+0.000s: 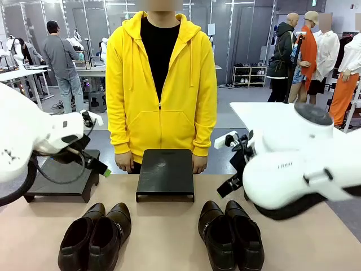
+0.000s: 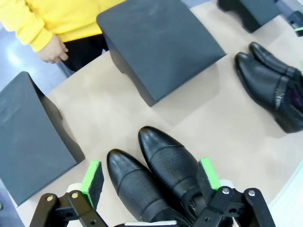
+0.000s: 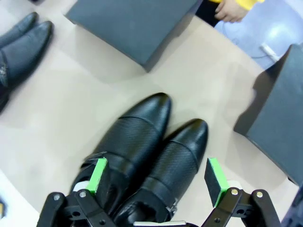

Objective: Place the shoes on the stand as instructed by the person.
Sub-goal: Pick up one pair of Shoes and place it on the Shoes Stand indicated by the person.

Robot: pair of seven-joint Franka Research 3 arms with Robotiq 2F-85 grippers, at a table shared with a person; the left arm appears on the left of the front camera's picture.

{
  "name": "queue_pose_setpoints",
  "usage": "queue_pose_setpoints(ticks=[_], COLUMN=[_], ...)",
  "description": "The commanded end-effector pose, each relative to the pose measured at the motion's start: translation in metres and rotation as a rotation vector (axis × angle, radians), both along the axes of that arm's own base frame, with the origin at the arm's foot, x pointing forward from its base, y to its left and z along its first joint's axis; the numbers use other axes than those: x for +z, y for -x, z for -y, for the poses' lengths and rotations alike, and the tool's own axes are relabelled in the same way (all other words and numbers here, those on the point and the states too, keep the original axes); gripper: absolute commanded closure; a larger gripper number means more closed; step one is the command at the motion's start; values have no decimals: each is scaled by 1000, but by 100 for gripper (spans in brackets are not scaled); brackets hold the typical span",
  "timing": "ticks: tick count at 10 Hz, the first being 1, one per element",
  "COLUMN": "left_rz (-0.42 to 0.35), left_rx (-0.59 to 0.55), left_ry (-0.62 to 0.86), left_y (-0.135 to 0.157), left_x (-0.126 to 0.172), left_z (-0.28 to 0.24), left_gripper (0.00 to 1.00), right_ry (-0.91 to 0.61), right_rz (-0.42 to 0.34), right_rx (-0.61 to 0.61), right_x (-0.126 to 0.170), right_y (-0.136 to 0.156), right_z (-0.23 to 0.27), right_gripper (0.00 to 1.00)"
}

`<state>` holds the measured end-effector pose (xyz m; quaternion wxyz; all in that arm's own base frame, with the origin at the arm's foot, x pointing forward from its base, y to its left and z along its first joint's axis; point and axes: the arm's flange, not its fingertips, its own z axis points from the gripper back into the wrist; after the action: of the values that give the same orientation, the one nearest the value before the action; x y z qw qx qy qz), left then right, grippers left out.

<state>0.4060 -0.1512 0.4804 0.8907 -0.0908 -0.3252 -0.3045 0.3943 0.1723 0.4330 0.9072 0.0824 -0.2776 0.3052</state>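
Left gripper [image 2: 150, 171] hangs with its fingers spread wide over the left pair of shoes [image 1: 107, 237] on the table [image 1: 163, 226]. Right gripper [image 3: 157, 171] is spread wide too, over the right pair of shoes [image 1: 242, 237]. The person [image 1: 161, 84] stands behind the middle stand [image 1: 165, 169], 1 hand by each side.

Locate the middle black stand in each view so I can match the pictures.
Front view: the middle stand sits at the centre, just in front of the person.
Left wrist view: upper middle, beyond the nearer pair of shoes.
Right wrist view: top, left of centre.
Shared landmark: a yellow-sleeved hand of the person by one far corner of the stand.
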Motion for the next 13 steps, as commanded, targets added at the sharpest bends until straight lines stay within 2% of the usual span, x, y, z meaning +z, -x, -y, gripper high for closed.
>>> queue_pose_setpoints(ticks=[1, 3, 4, 6, 7, 8, 9, 10, 11, 13], left_rz=[-139, -276, -270, -331, -341, -337, -292, -254, -247, -250], left_rx=[-71, -126, -143, -225, -195, -193, -142, -95, -25, 100], left_ry=[119, 335, 462, 662, 788, 868, 939, 961, 953, 959], left_y=[4, 23, 32, 55, 68, 85, 104, 129, 157, 187], left_x=[16, 48, 60, 68, 66, 62, 55, 48, 39, 25], left_z=[-29, -75, -102, -152, -183, -211, -244, -273, -299, -333], left_gripper=[0, 0, 0, 0, 0, 0, 0, 0, 0, 0], right_ry=[-187, -396, -507, -732, -819, -891, -959, -992, -1005, -1041], right_rz=[-105, -216, -283, -363, -403, -407, -378, -340, -303, -268], right_rx=[63, 130, 165, 149, 162, 101, 46, -10, -88, -162], right_x=[40, 68, 71, 67, 58, 49, 42, 40, 37, 32], right_y=[-2, 3, 7, 16, 27, 40, 56, 80, 105, 131], right_z=[47, 109, 140, 207, 246, 279, 311, 337, 361, 382], right_gripper=[0, 0, 0, 0, 0, 0, 0, 0, 0, 0])
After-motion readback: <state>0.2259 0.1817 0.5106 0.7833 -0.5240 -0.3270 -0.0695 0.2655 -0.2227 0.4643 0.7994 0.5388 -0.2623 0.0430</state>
